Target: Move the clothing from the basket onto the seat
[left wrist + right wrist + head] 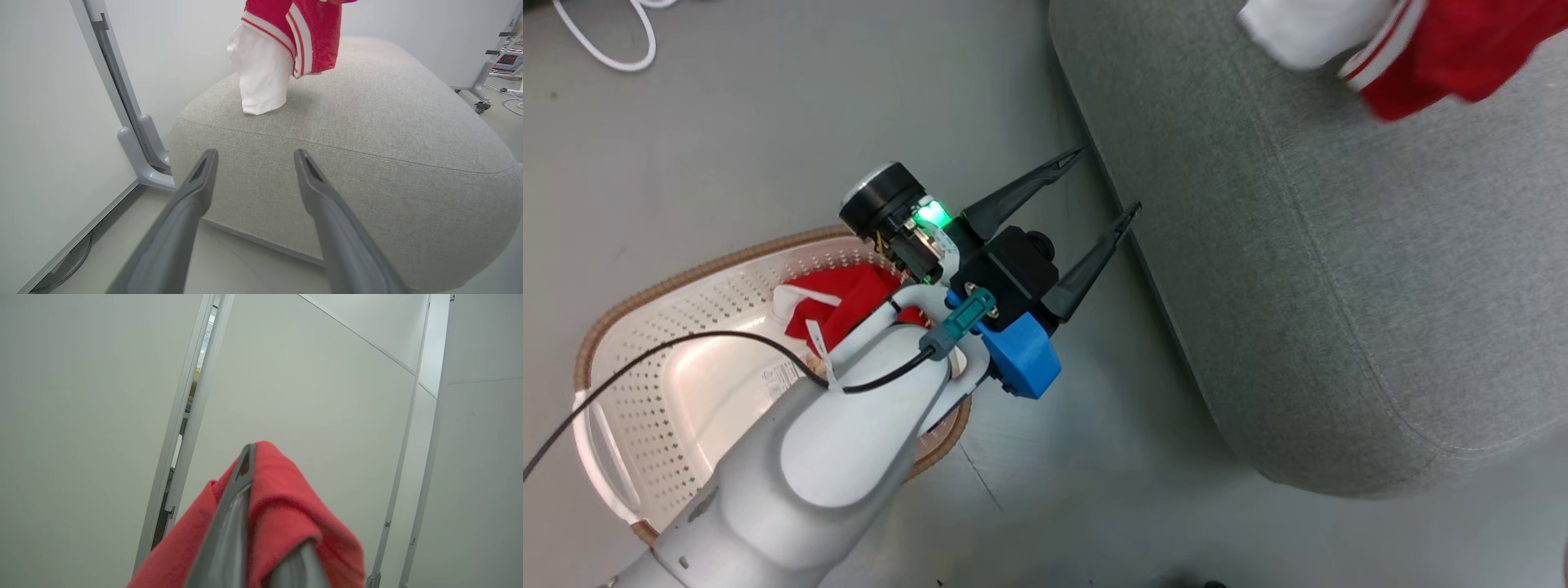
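The cream basket [645,384] stands on the floor at the lower left, with red clothing [845,298] lying inside, partly hidden by my left arm. My left gripper [1109,180] is open and empty above the floor, its fingers pointing at the edge of the grey seat [1339,245]. In the left wrist view the same gripper [255,153] faces the seat [367,143]. A red and white garment [1462,49] hangs over the seat's top [286,36], its white end just clear of the fabric. My right gripper [255,457] is shut on red cloth [286,506].
A white cable [605,49] loops on the floor at the far left. Pale wall panels with a grey frame foot [139,155] stand close behind the seat. A wheeled stand [482,102] is beyond the seat's far end. Bare grey floor separates basket and seat.
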Robot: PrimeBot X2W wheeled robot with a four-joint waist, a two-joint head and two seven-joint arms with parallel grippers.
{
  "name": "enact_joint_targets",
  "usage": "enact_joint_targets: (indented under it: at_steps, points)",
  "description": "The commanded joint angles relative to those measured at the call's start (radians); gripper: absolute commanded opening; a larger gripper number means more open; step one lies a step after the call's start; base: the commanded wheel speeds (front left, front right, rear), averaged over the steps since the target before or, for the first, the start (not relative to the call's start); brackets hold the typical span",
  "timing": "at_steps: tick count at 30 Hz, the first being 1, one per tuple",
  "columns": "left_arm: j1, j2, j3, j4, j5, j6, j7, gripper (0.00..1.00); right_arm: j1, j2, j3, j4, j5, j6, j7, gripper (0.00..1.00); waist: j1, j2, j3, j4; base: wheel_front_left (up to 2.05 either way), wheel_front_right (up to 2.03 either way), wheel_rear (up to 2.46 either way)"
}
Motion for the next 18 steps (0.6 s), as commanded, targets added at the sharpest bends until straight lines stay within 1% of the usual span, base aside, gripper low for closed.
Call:
enact_joint_targets:
  at_steps: [1, 5, 9, 11, 13, 15, 18]
  points:
    - [-0.024, 0.018, 0.007, -0.017, 0.009, 0.002, 0.01, 1.0, -0.047, -0.038, -0.03, 0.007, 0.011, -0.001, 0.0, 0.0, 0.0, 0.0, 0.072, 0.011, 0.0, 0.0, 0.0]
    - [-0.047, 0.045, 0.014, -0.057, 0.017, 0.007, 0.035, 1.0, -0.121, -0.134, -0.096, 0.051, 0.028, -0.001, -0.001, 0.0, 0.0, 0.0, 0.131, 0.004, 0.0, 0.0, 0.0]
    - [-0.066, 0.064, 0.015, -0.095, 0.025, 0.014, 0.057, 1.0, -0.159, -0.192, -0.15, 0.114, 0.033, -0.001, -0.001, 0.0, 0.0, 0.0, 0.182, -0.003, 0.0, 0.0, 0.0]
    - [-0.077, 0.072, 0.015, -0.113, 0.026, 0.015, 0.068, 1.0, -0.167, -0.206, -0.167, 0.15, 0.034, -0.001, -0.001, 0.0, 0.0, 0.0, 0.207, -0.007, 0.0, 0.0, 0.0]
    - [-0.081, 0.076, 0.015, -0.12, 0.026, 0.014, 0.071, 1.0, -0.167, -0.208, -0.174, 0.169, 0.032, -0.001, -0.001, 0.0, 0.0, 0.0, 0.218, -0.008, 0.0, 0.0, 0.0]
    - [-0.087, 0.082, 0.013, -0.13, 0.029, 0.014, 0.077, 1.0, -0.158, -0.212, -0.182, 0.217, 0.018, -0.001, -0.001, 0.0, 0.0, 0.0, 0.236, -0.009, 0.0, 0.0, 0.0]
    - [-0.1, 0.086, 0.01, -0.14, 0.031, 0.013, 0.084, 1.0, -0.14, -0.202, -0.189, 0.283, 0.014, -0.001, -0.001, 0.0, 0.0, 0.0, 0.256, -0.004, 0.0, 0.0, 0.0]
